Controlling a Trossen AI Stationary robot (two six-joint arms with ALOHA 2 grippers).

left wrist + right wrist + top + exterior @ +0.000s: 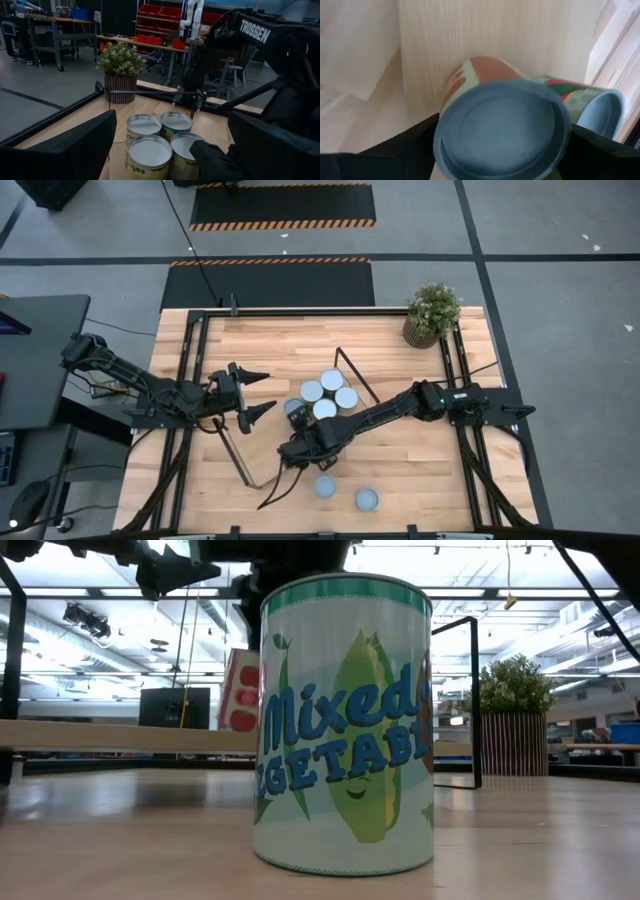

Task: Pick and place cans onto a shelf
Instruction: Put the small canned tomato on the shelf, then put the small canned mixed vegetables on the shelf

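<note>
Cans: four clustered upright on the shelf at mid-counter, two loose near the front edge, one more between the right gripper's fingers, which pinch its sides just beside the cluster. Left gripper hovers spread beside the shelf, idle. Recommended handling: keep the held can upright, carry it clear of its neighbours, set it flat on bare board before releasing. Potted plant stands at the far corner, well apart.

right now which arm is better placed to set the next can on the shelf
Right. The right gripper is already closed around a can beside the shelf, so it likely only has to carry it over. The left gripper hovers open and empty above the shelf's left end.
</note>
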